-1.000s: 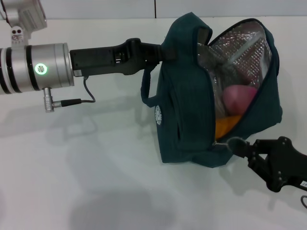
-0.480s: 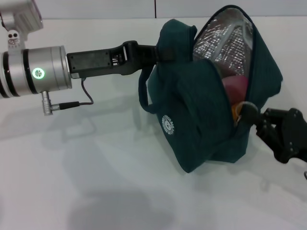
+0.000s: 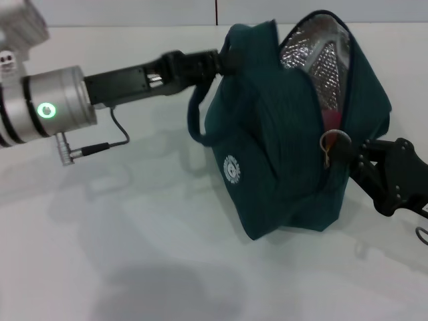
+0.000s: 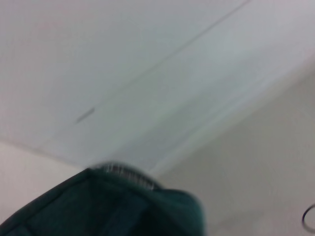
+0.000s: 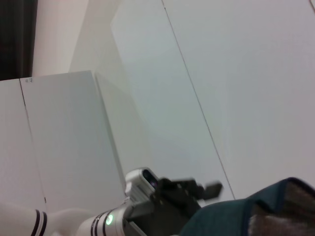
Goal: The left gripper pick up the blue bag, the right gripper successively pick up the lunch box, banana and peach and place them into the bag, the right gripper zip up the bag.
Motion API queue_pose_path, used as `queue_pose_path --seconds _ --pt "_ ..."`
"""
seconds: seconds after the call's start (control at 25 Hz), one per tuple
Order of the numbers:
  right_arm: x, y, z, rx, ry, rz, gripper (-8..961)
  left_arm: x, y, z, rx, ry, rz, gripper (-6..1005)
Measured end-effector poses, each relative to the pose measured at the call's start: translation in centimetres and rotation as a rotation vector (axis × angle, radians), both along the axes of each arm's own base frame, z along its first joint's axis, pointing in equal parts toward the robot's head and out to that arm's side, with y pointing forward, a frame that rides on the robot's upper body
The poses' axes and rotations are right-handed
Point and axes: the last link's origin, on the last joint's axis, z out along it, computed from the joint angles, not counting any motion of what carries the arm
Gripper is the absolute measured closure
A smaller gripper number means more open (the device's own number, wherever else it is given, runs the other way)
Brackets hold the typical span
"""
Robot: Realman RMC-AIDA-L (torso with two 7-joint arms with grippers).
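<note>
- Two grippers work on the blue bag (image 3: 287,147), which fills the centre right of the head view and leans, its base at lower centre and its mouth toward the top right.
- Nearest, at the right edge, the right gripper (image 3: 348,155) has its dark fingers pinched on the ring zip pull (image 3: 332,142), partway up the zip line on the bag's right side.
- Only one mark shows on the fabric: a small white round logo (image 3: 231,168) on the near face, its lettering too small to read.
- Above the pull the mouth gapes, showing silver foil lining (image 3: 319,50) and a sliver of pink (image 3: 332,119); what it belongs to is hidden.
- Farther back, from the left edge, the left gripper (image 3: 224,60) reaches the bag's upper left corner, opening at the fabric there; a loop handle (image 3: 195,117) hangs below it.
- Both wrist views catch only a cut-off teal edge of the bag.
</note>
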Motion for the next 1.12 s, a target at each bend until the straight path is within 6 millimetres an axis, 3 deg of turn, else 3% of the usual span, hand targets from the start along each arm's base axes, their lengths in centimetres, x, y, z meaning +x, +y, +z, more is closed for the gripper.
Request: queue_pose_path --seconds 0.16,0.36,0.56,0.8,1.12 --pt "-0.1 0.1 -0.1 -0.005 -0.005 0.003 938 -0.4 -0.5 1.3 0.081 -0.084 -0.005 791" --pt "-0.2 0.3 -0.1 -0.005 -0.006 0.003 938 -1.2 -1.7 2.0 0.133 -0.133 -0.032 579" --pt "-0.9 1.0 -0.2 -0.01 -0.004 0.022 937 -2.6 -4.4 2.6 0.203 -0.168 -0.106 381" --pt "-1.8 2.4 -0.4 -0.018 -0.017 0.032 936 -6.2 -8.2 2.0 0.286 -0.06 -0.146 136" --pt "-4.1 4.6 -1.1 -0.033 -0.046 0.083 935 -8.5 -11.6 -0.5 0.439 0.049 -0.214 133"
